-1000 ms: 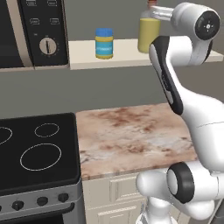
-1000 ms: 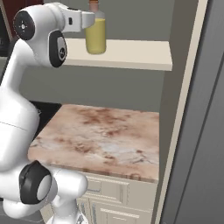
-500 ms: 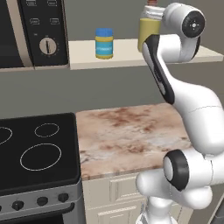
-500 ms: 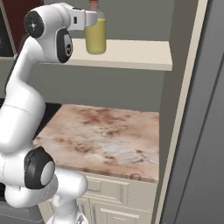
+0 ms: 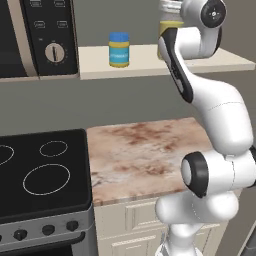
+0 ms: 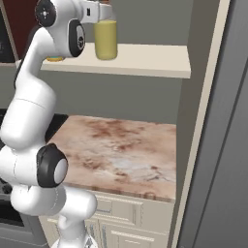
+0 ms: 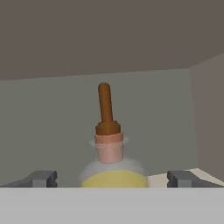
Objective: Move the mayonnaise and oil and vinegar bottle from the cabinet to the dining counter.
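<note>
Arm swung closer to oil and vinegar bottle (image 7: 113, 173) (on cabinet (image 5: 150, 62)); fingers (image 7: 41, 178) apart, flanking it.

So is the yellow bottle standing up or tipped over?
Standing up. The oil and vinegar bottle sits upright on the cabinet shelf, its brown stopper pointing straight up.

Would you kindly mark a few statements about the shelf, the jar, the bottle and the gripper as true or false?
1. The mayonnaise stands upright on the cabinet shelf. True.
2. The oil and vinegar bottle lies on its side. False: it stands upright.
3. The gripper is clamped on the bottle. False: its fingers stand apart on either side of it.
4. The bottle has a brown stopper. True.
5. The mayonnaise sits on the stove. False: it is on the shelf.
</note>
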Robot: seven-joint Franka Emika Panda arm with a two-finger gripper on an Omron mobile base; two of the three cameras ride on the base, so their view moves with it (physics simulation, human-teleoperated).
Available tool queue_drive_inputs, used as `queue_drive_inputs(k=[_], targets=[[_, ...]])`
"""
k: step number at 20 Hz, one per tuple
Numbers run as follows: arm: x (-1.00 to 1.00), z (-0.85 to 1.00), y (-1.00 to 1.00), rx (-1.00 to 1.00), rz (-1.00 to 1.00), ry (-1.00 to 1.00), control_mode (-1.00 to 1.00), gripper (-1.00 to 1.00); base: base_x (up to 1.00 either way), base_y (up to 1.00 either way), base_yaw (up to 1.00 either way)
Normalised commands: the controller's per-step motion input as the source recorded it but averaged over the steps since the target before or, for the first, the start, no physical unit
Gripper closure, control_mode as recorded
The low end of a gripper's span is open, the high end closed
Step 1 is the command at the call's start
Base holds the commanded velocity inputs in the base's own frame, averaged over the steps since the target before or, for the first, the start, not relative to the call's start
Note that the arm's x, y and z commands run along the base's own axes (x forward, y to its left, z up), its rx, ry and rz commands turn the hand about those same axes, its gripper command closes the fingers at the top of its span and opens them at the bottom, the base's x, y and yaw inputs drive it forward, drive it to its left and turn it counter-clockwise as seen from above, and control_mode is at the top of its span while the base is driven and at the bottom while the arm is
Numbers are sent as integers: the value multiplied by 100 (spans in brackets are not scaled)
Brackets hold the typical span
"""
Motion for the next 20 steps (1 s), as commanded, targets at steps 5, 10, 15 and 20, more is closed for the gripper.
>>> queue_drive_inputs(k=[5,10,15,20], targets=[[46,14,-7,0,0,14,-100,-100,0,0,0],[48,16,-12,0,0,13,-100,-100,0,0,0],[20,1,-5,0,0,2,-100,-100,0,0,0],[10,-4,-1,0,0,0,-100,-100,0,0,0]])
